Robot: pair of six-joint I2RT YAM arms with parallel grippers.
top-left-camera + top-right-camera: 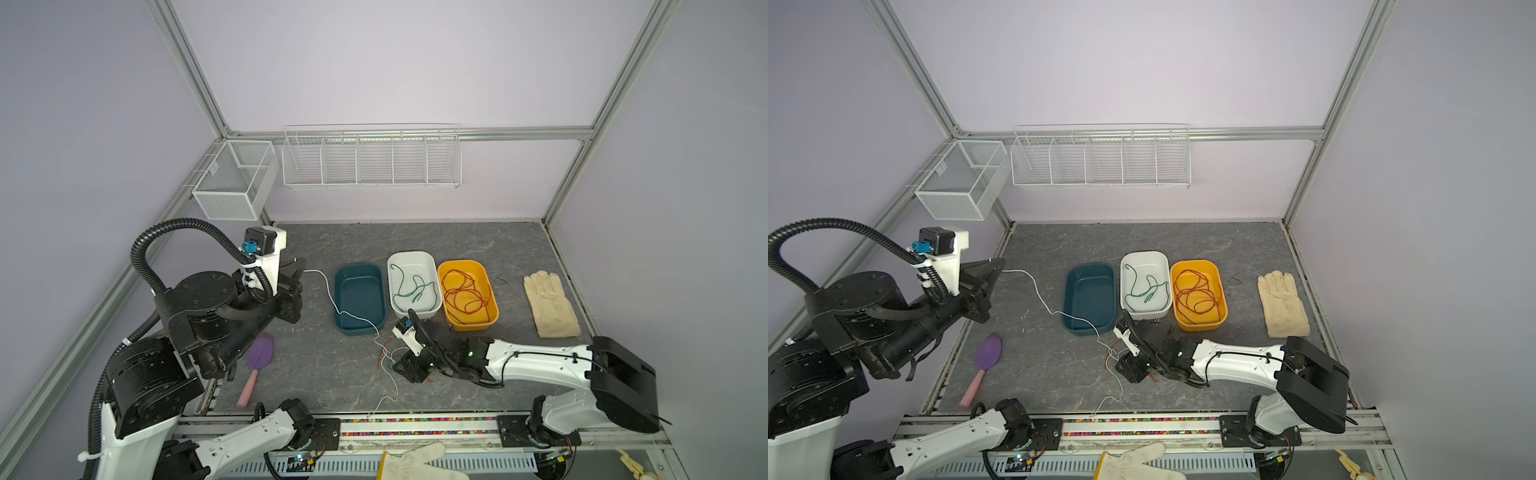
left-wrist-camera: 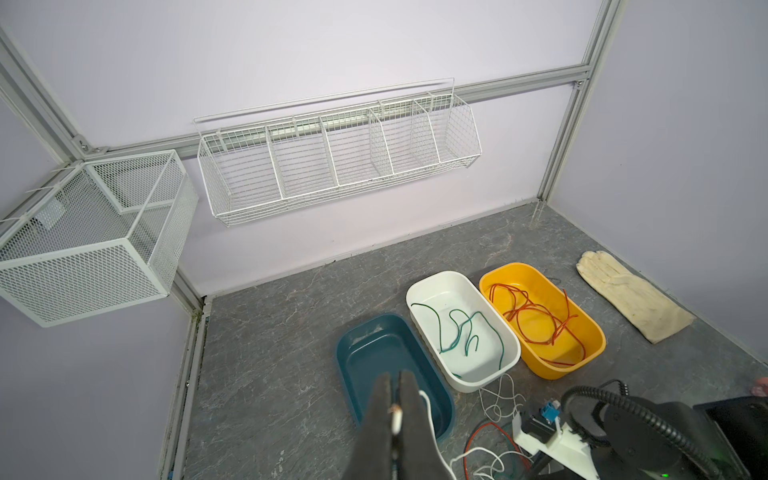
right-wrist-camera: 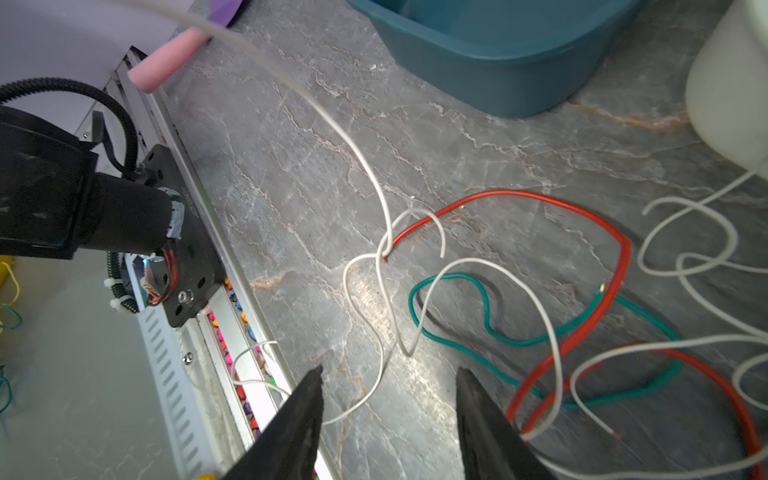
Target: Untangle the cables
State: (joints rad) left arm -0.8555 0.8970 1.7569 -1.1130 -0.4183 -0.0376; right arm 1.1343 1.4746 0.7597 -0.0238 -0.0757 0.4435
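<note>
My left gripper [image 1: 305,270] [image 2: 397,380] hangs raised at the left, shut on the end of a white cable [image 1: 328,286] [image 2: 397,415]. That cable slopes down over the corner of the blue tray [image 1: 359,291] into a tangle [image 1: 386,353] of white, red and green cables on the table. In the right wrist view the white cable [image 3: 374,174] loops around the red cable [image 3: 540,197] and crosses the green cable [image 3: 457,276]. My right gripper [image 1: 397,362] [image 3: 390,370] is open, low over the tangle's near side, holding nothing. Another green cable [image 1: 415,286] lies in the white tray [image 1: 411,254], a red-orange one [image 1: 461,291] in the yellow tray [image 1: 492,303].
A cream glove [image 1: 548,303] lies at the right of the table, a purple scoop with a pink handle [image 1: 259,357] at the front left. Wire baskets [image 1: 370,158] hang on the back wall. The front rail [image 1: 415,419] runs close in front of the tangle.
</note>
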